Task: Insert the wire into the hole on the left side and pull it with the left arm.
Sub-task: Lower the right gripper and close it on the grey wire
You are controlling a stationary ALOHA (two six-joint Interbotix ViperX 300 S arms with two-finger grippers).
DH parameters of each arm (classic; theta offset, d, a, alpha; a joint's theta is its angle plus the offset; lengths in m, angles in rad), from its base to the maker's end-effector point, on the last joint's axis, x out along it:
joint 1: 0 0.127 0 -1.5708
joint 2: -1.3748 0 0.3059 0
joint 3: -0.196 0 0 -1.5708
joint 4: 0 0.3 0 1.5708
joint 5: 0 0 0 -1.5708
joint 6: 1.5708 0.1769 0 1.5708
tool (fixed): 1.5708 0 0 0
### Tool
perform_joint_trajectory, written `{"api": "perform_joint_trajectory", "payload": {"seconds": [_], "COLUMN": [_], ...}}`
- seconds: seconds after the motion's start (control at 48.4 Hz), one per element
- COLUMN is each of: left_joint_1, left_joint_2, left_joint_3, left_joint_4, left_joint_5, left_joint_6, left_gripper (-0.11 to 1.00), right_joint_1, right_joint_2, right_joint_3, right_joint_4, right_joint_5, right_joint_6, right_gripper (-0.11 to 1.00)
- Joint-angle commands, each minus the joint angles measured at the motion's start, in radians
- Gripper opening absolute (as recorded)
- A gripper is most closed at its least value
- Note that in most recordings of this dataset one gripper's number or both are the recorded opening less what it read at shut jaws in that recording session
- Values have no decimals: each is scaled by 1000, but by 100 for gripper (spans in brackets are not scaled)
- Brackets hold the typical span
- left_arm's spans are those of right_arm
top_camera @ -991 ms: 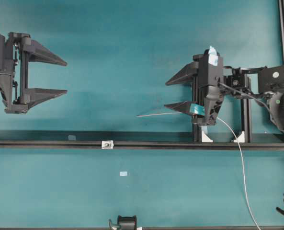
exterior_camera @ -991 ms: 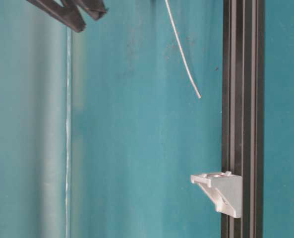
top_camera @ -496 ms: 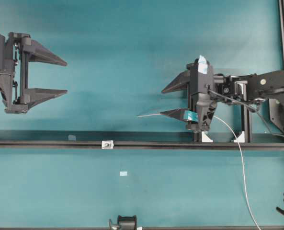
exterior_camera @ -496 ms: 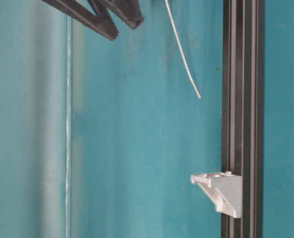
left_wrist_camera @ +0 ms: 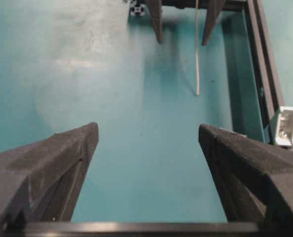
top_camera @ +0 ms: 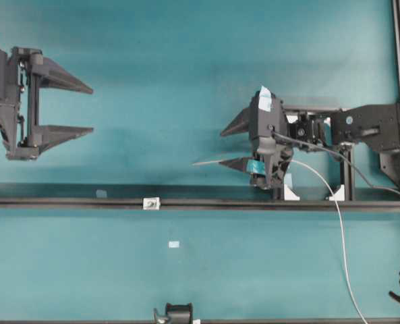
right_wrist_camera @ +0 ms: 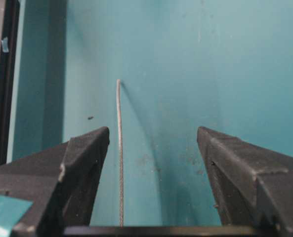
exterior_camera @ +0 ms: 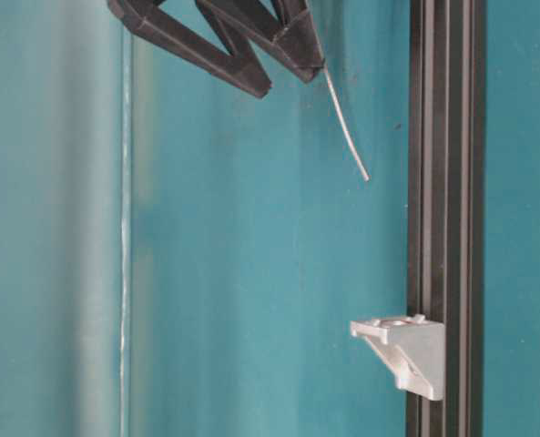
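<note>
The thin grey wire lies above the black rail, with its tip pointing left. It then loops down to the lower right. My right gripper, marked with teal tape, is open and straddles the wire. In the right wrist view the wire runs between the fingers, close to the left finger, with nothing clamped. The small silver block with the hole sits on the rail, left of the wire tip. My left gripper is open and empty at the far left. From its wrist view I see the wire and the block.
The black rail crosses the table. White clamp blocks stand on an upright black frame behind my right gripper. A pale tape rectangle lies below the rail, and a black clip sits at the front edge.
My right gripper has slid left along the wire toward its tip, still open. The wire and my left gripper have not moved.
</note>
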Motion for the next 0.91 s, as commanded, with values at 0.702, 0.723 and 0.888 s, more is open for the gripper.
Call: {"api": "perform_joint_trajectory", "payload": {"seconds": [0.702,0.723,0.888], "left_joint_1": [3,3,3], "left_joint_2": [-3,-2,-2], "left_joint_3": [-8,-8,-8], "left_joint_4": [-2,-2,-2], "left_joint_5": [-3,-3,-3], "left_joint_6": [-2,-2,-2], "left_gripper": [70,70,70], "right_joint_1": [8,8,8], "right_joint_2": [40,40,40], "right_joint_3": [-29,-31,-31], "right_joint_4": [0,-2,0], "right_joint_5": [-8,-9,-8], "right_joint_6": [3,3,3], "right_gripper": [78,78,75]}}
